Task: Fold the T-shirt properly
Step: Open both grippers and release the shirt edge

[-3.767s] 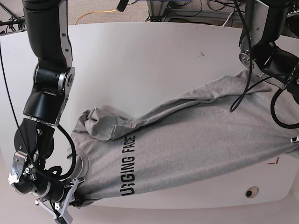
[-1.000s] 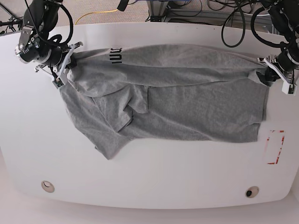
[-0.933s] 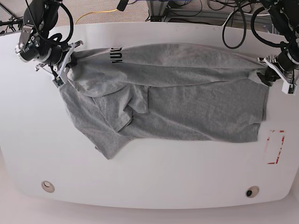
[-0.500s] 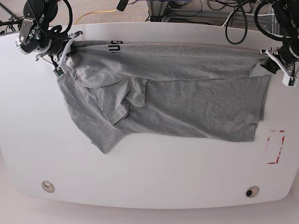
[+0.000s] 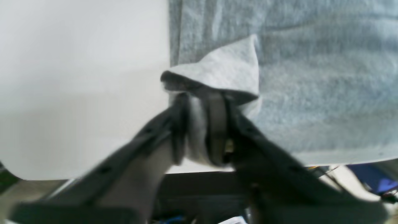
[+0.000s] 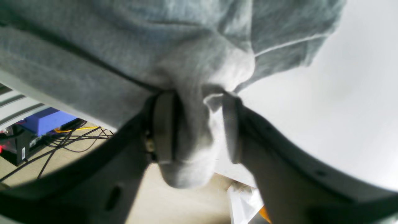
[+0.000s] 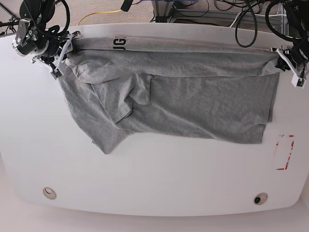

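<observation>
The grey T-shirt lies spread across the far half of the white table. Its far edge is folded over, showing black lettering, and a sleeve hangs toward the front left. My right gripper is at the shirt's far-left corner. In the right wrist view its jaws stand apart, with a loose bunch of cloth hanging between them. My left gripper is at the far-right corner. Its jaws are slightly parted around a fold of the shirt.
A red-outlined rectangle is marked near the table's right edge. Two round holes sit near the front edge. Cables, including a yellow cable, and equipment lie on the floor beyond the far edge.
Both grippers carried the shirt's folded edge farther back and pulled it straight. Their jaws, shut on the corners before, have now parted.
</observation>
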Motion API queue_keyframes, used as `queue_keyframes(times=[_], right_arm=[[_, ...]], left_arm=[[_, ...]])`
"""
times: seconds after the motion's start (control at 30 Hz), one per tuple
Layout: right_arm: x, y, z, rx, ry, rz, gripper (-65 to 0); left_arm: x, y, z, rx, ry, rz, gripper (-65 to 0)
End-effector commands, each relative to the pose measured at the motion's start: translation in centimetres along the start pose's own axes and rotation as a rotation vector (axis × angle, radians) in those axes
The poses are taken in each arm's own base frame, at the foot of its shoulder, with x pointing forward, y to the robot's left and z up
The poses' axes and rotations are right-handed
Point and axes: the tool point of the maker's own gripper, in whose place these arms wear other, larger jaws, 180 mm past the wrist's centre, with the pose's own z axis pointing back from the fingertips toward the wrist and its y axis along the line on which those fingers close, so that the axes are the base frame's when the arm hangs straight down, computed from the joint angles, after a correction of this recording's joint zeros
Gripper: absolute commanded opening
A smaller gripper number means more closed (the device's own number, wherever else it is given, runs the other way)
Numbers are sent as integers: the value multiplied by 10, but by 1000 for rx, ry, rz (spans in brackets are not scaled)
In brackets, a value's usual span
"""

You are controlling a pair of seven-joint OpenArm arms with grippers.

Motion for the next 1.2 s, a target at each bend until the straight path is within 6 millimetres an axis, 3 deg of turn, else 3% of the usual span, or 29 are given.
queue_keyframes(times=[0.0, 0.07, 0.17, 0.33, 0.5, 0.6, 0.77, 0.87, 1.0, 1.17], right_arm=[[1, -12, 10, -41, -11, 1, -252], [0, -17, 13, -57, -15, -12, -141], [0, -24, 17, -77, -26, -26, -86], [7, -38, 37, -122, -96, -66, -95], [27, -30, 47, -44, -223, -96, -95], [36, -19, 49, 18, -271, -93, -95], [34, -4, 47, 82, -290, -109, -97], [43, 16, 36, 145, -309, -109, -98], [44, 39, 23, 197, -297, -112, -192], [41, 46, 13, 192, -281, -139, -414]], left_arm=[[8, 8, 6, 28, -19, -46, -397], [6, 10, 6, 41, -3, -65, -289], [7, 10, 7, 40, 0, -101, -247], [24, 8, 23, 73, -42, -156, -246], [44, 8, 36, 121, -53, -188, -246], [51, -6, 28, 86, -65, -197, -247], [43, -21, 15, 66, -35, -186, -247], [39, -33, 7, 49, -8, -205, -247], [29, -56, -4, 5, 24, -220, -247], [21, -65, -7, -20, 38, -209, -247]])
